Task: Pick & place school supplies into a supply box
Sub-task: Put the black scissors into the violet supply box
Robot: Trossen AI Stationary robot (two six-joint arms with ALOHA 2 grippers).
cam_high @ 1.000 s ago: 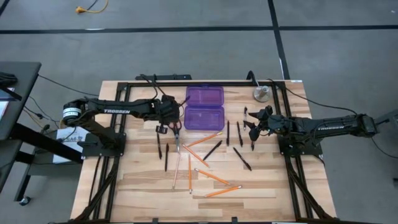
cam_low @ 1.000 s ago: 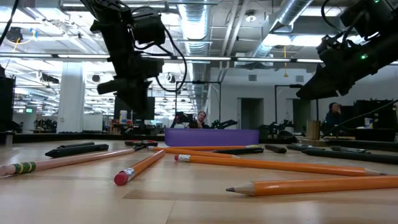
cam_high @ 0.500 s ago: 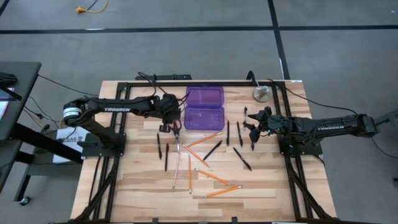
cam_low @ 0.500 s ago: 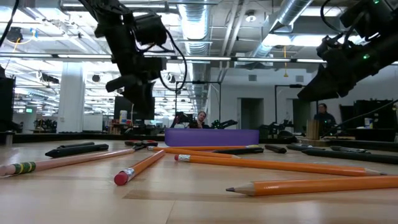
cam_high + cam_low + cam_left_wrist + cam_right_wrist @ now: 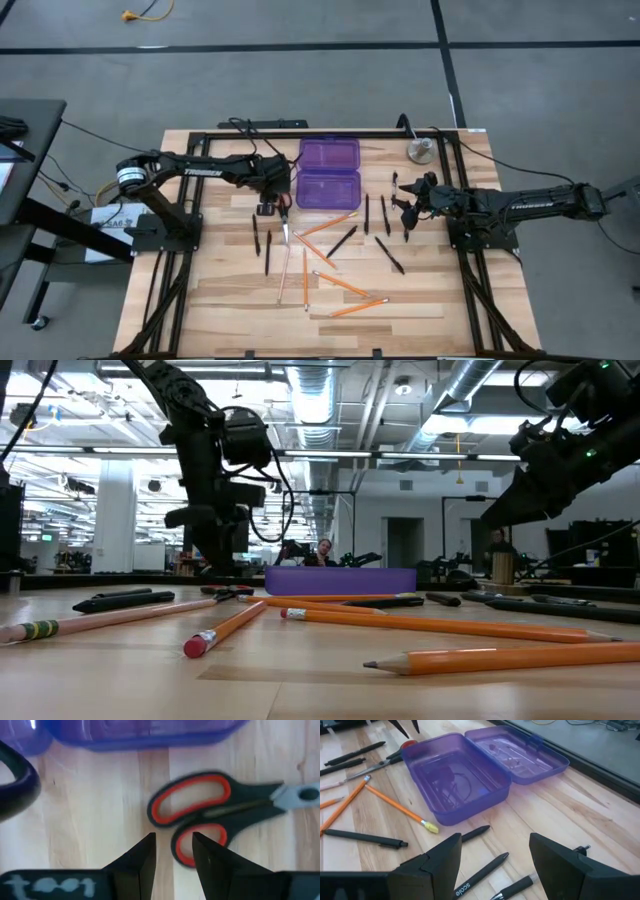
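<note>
Red-handled scissors (image 5: 220, 815) lie flat on the wooden table (image 5: 230, 300), just at 7 o'clock of the open purple pencil case (image 5: 328, 173), handles toward the case. Left gripper (image 5: 172, 851) sits right over the handle loops, fingers slightly apart, nothing clamped. Right gripper (image 5: 492, 855) hovers at 3 o'clock of the case, fingers wide apart, above black pens (image 5: 480, 877).

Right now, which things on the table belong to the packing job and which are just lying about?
For the job: scissors, orange pencils, black pens, pale pencil, open purple box.
Lying about: silver disc.
</note>
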